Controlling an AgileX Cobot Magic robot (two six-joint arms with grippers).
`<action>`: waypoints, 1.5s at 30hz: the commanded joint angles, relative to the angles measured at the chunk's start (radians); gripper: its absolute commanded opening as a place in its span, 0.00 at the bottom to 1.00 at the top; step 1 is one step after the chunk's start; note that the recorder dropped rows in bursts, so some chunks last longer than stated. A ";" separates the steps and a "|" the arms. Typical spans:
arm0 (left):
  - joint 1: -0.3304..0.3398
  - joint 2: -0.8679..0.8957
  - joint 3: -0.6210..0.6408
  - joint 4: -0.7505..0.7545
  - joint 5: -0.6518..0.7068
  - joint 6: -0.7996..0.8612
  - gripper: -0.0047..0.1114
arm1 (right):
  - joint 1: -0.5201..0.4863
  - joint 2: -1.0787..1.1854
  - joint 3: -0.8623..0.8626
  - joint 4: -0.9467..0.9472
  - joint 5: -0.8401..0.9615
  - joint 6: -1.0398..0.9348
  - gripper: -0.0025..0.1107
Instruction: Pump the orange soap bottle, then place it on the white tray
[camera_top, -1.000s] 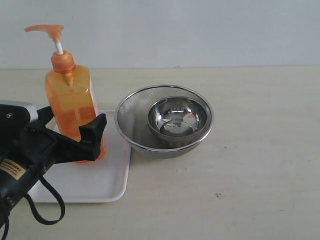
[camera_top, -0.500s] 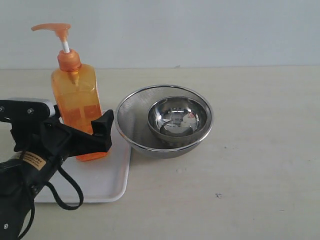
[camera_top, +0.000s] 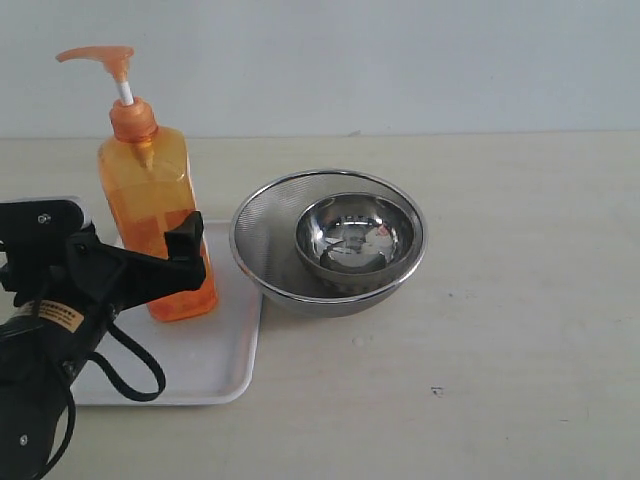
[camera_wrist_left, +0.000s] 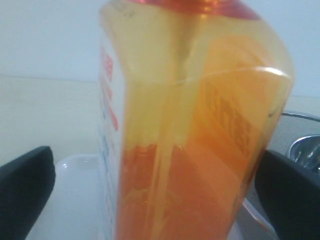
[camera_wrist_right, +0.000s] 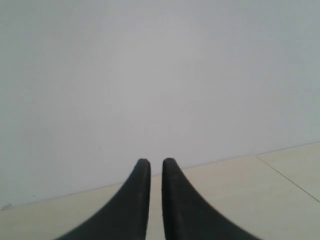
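On the white tray (camera_top: 200, 365): the orange soap bottle (camera_top: 150, 215) stands upright, near the rim beside the steel bowls (camera_top: 330, 240).
Left tool (camera_top: 137, 250): jaws apart, straddling the bottle's lower body, with one finger well clear of the wall.
Right tool (camera_wrist_right: 156, 172): fingers together, empty.
Step in hand: the bottle is not yet gripped; this is judged to be the approach-to-grasp stage.
Next move: bring the left tool further around the bottle and close on it.
Bottle look: translucent, flat-sided, partly filled, pump head raised on a white stem.

orange soap bottle (camera_top: 150, 200), upright on white tray (camera_top: 200, 370)
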 joint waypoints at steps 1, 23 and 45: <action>-0.003 0.002 -0.013 -0.013 -0.009 0.000 0.99 | -0.003 -0.006 0.002 -0.005 -0.007 -0.002 0.08; -0.003 0.009 -0.067 -0.020 -0.009 0.095 0.98 | -0.003 -0.006 0.002 -0.005 -0.006 -0.002 0.08; 0.024 0.078 -0.126 -0.019 -0.009 0.135 0.98 | -0.003 -0.006 0.002 -0.005 -0.006 -0.002 0.08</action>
